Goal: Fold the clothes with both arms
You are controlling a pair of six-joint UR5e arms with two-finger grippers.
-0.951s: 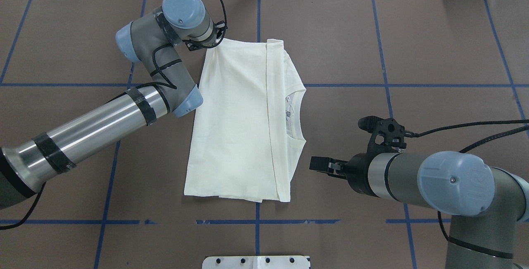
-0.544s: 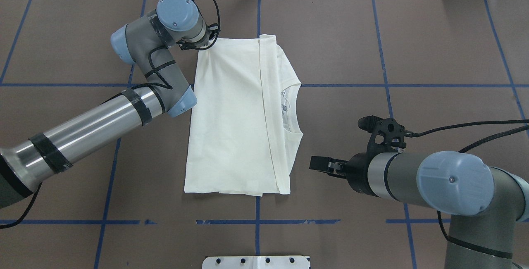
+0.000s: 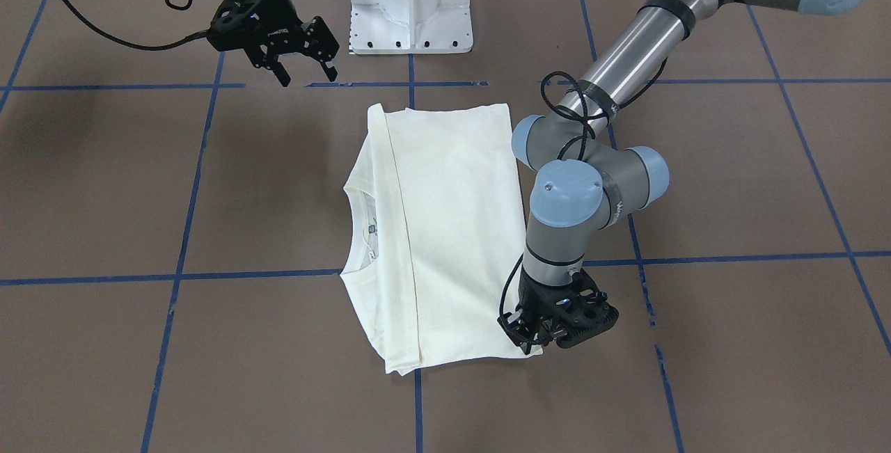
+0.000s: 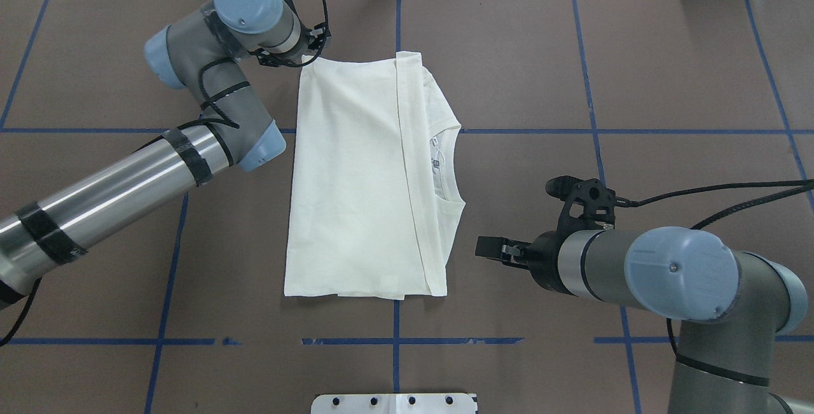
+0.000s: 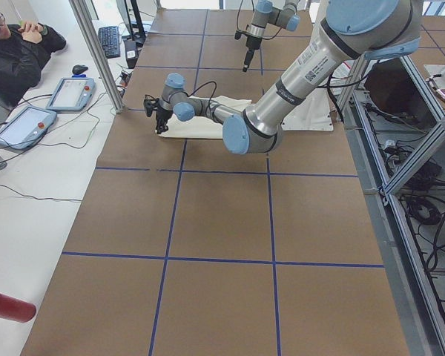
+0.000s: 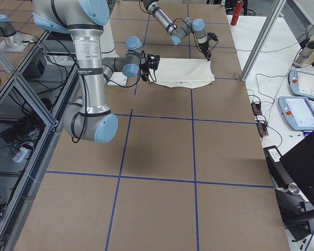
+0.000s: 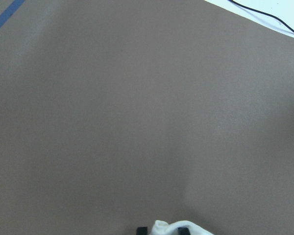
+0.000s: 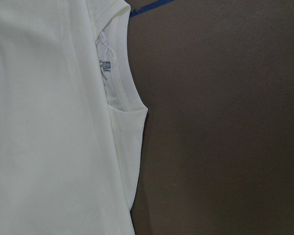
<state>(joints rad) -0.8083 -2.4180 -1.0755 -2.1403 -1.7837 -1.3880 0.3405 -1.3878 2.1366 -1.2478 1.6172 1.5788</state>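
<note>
A folded cream long-sleeved T-shirt [image 4: 356,172] lies plain side up on the brown, blue-taped table [image 4: 636,51]. The black two-finger left gripper [image 7: 162,229], now letting go of its far corner, has dragged that corner further left. The black right gripper [image 3: 308,74] hovers near the collar side, jaws spread and empty, and has barely moved.

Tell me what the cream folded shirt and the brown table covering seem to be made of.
The cream folded shirt looks like soft, matte cotton-type jersey: gentle creases, a stitched neckband and a sewn label. The brown table covering looks like matte paper or thin board: flat, non-reflective; which is unclear.
</note>
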